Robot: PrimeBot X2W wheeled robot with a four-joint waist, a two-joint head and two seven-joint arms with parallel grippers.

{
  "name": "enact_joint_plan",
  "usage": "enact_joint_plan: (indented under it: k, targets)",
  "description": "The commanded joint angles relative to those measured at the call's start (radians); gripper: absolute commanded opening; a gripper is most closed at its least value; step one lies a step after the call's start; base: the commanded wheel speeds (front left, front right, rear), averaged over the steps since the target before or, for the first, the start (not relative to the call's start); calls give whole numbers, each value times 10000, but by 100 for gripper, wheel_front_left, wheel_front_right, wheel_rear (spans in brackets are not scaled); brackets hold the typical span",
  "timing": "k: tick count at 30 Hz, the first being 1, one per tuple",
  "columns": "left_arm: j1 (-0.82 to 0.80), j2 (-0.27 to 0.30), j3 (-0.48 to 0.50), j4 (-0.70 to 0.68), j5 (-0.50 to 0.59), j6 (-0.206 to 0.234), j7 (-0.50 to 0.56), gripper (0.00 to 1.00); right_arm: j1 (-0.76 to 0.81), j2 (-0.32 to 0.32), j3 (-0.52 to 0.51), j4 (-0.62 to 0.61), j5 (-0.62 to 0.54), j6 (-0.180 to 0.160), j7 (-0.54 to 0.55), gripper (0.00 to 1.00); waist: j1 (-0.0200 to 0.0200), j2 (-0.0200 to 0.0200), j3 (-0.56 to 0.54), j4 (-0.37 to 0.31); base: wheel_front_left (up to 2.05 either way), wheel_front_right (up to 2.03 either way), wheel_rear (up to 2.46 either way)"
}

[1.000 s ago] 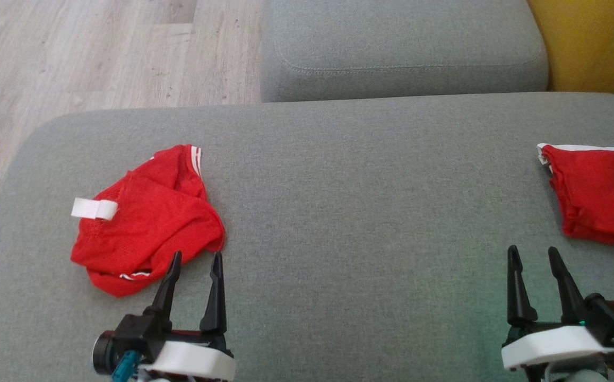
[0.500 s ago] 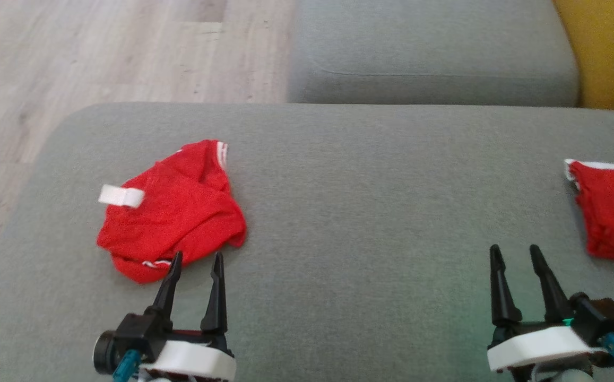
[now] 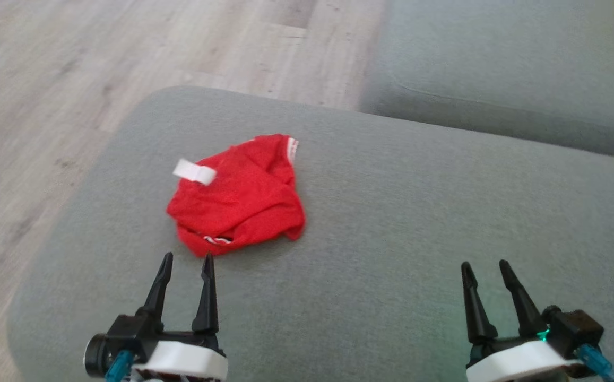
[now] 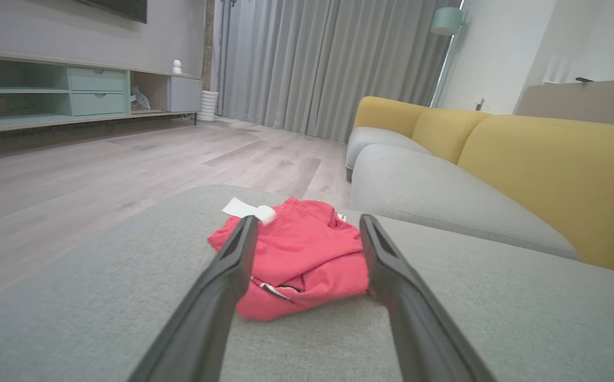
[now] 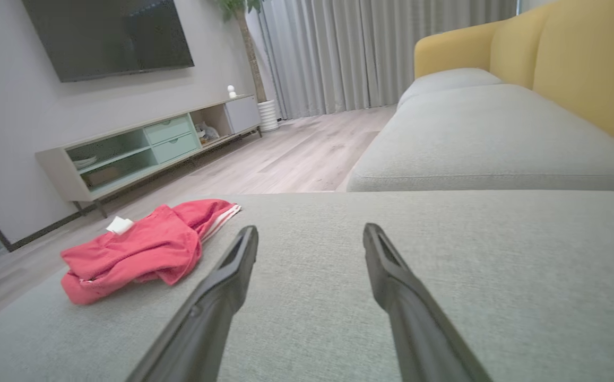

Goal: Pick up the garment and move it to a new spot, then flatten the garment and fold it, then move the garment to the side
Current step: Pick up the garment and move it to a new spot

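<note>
Soft, even light is casting faint shadows; the head view is smearing slightly, and fingers (image 4: 206, 318) are blurring at six o'clock.

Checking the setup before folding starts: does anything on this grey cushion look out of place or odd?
The red garment lies heaped and crumpled toward the left end of the grey cushion, a white tag sticking out past its far-left edge. Nothing looks torn or spilled. The left gripper and right gripper are open and hold nothing.

Garment (image 3: 238, 199) on the cushion (image 3: 391, 212), just ahead of the left pincer (image 3: 188, 255); right pincer (image 3: 484, 263) well apart to its right
</note>
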Motion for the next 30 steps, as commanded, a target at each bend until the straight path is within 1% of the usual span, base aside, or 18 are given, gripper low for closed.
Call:
enact_joint_plan:
  k: [1,2,9,14,18,21,24,26,29,30]
  targets:
    - [-299,14,378,-277,99,22,-80,100,-277,-64,306,-315,69,-7,-135,100,0,0,-110,362,0,0,0]
    - [-282,14,417,-273,137,11,-80,100,-262,-64,357,-314,108,-7,-135,100,0,0,-141,547,0,0,0]
    - [-241,14,526,-334,218,-85,-80,100,-203,-64,408,-323,95,-7,-135,100,0,0,-153,830,0,0,0]
    - [-296,15,777,-398,306,-132,-80,100,-263,-64,437,-359,140,-7,-135,100,0,0,-8,735,0,0,0]
    - [-682,202,931,-322,475,-328,-80,100,-336,-64,451,-376,98,-7,-135,100,0,0,252,529,0,0,0]
    - [-1513,621,943,-27,616,-571,-59,100,-507,-64,379,-463,-66,-7,-135,100,0,0,768,322,0,0,0]
    - [-2871,1215,637,432,713,-943,403,100,-762,-64,260,-579,-295,-7,-135,100,0,0,1418,114,0,0,0]
    - [-3857,1657,336,868,684,-1102,1000,100,-982,-64,207,-636,-460,-7,-135,100,0,0,1885,-64,0,0,0]
    - [-5267,2355,-292,1734,532,-1198,2018,100,-1332,-64,193,-673,-627,-7,-135,100,0,0,2514,-386,0,0,0]
    - [-5679,2576,-703,2006,361,-1204,2359,100,-1443,-64,217,-686,-666,-7,-135,100,0,0,2710,-508,0,0,0]
